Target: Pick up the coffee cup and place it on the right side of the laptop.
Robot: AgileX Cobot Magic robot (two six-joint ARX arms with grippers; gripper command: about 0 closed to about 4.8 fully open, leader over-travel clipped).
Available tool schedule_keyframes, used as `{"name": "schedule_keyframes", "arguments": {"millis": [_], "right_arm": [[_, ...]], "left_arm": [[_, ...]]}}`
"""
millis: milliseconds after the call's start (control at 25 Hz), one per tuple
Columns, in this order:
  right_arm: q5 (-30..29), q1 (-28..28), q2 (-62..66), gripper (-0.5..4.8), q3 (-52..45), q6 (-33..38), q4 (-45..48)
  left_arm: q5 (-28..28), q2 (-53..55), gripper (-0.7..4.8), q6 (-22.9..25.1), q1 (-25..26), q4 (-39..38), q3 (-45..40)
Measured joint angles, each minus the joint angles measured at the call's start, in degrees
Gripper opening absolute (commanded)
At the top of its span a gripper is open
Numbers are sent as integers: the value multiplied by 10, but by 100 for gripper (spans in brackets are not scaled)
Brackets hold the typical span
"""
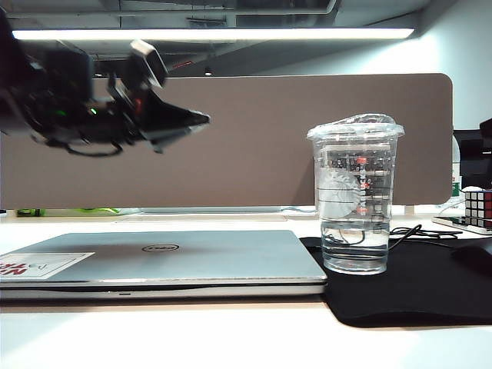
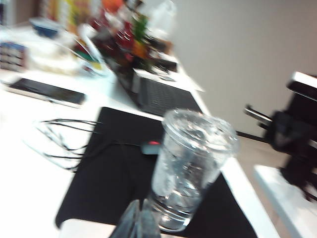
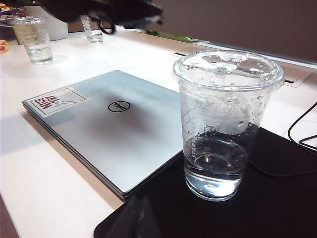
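Note:
The coffee cup, clear with a domed lid and a little water at the bottom, stands upright on a black mat just right of the closed silver laptop. My left gripper hangs in the air high above the laptop's left half, well apart from the cup. Its fingers are shut with nothing between them. In the left wrist view the shut fingertips point toward the cup. My right gripper hovers low over the mat, short of the cup and laptop, its fingers together and empty.
A brown partition runs behind the table. Black cables lie behind the cup, with a Rubik's cube at the far right. A mouse rests on the mat. Two other cups stand beyond the laptop.

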Motion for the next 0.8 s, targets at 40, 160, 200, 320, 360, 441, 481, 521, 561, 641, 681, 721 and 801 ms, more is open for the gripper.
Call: {"name": "schedule_keyframes", "arguments": {"millis": [40, 160, 200, 320, 360, 441, 481, 521, 561, 641, 681, 721, 801], "right_arm": [[0, 0, 0, -1, 0, 0, 0], [0, 0, 0, -1, 0, 0, 0], [1, 0, 0, -1, 0, 0, 0], [2, 0, 0, -1, 0, 0, 0], [3, 0, 0, -1, 0, 0, 0], [17, 0, 0, -1, 0, 0, 1], [24, 0, 0, -1, 0, 0, 1], [28, 0, 0, -1, 0, 0, 1], [35, 0, 0, -1, 0, 0, 3], [39, 0, 0, -1, 0, 0, 9], [40, 0, 0, -1, 0, 0, 10], [40, 0, 0, -1, 0, 0, 12], [51, 0, 0, -1, 0, 0, 16]], "left_arm": [[-20, -40, -5, 0, 4, 0, -39], [-63, -127, -5, 17, 6, 2, -116], [-89, -175, -5, 29, 6, 2, -163], [-174, -280, -5, 36, 6, 3, -254], [-198, -302, -5, 36, 6, 3, -275], [-240, -363, -5, 37, 6, 1, -329], [-256, -387, -5, 37, 6, 1, -349], [-270, -412, -5, 37, 6, -2, -368], [-283, -441, -5, 37, 6, -8, -387], [-314, -495, -5, 37, 6, -29, -420], [-329, -524, -5, 37, 6, -42, -439], [-350, -561, -5, 37, 6, -59, -462], [-385, -617, -5, 38, 5, -86, -493]]}}
